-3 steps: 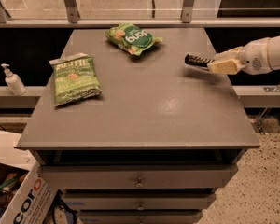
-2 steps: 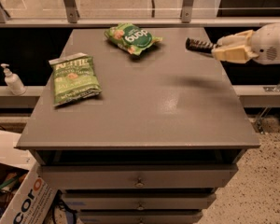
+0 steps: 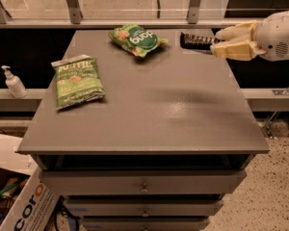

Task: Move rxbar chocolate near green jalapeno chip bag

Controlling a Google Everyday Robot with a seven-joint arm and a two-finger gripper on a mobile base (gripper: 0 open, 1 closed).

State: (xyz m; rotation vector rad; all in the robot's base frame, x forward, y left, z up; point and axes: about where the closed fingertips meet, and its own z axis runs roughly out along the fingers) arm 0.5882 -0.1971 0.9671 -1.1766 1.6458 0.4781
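Observation:
The rxbar chocolate [image 3: 196, 41], a slim dark bar, hangs in the air over the far right part of the grey table [image 3: 149, 119]. My gripper [image 3: 217, 42] comes in from the right and is shut on the bar's right end, its pale fingers [image 3: 233, 49] above and below it. The green jalapeno chip bag [image 3: 77, 81] lies flat on the table's left side, light green with a white top band. The bar is well apart from that bag, across the table.
A darker green puffy bag [image 3: 137, 39] with white round letters lies at the back centre of the table. A soap bottle [image 3: 13, 82] stands on a ledge to the left. A cardboard box [image 3: 19, 196] sits on the floor at lower left. Drawers [image 3: 143, 186] are below the tabletop.
My gripper has lifted the rxbar chocolate upward and slightly further back. The two bags have not moved.

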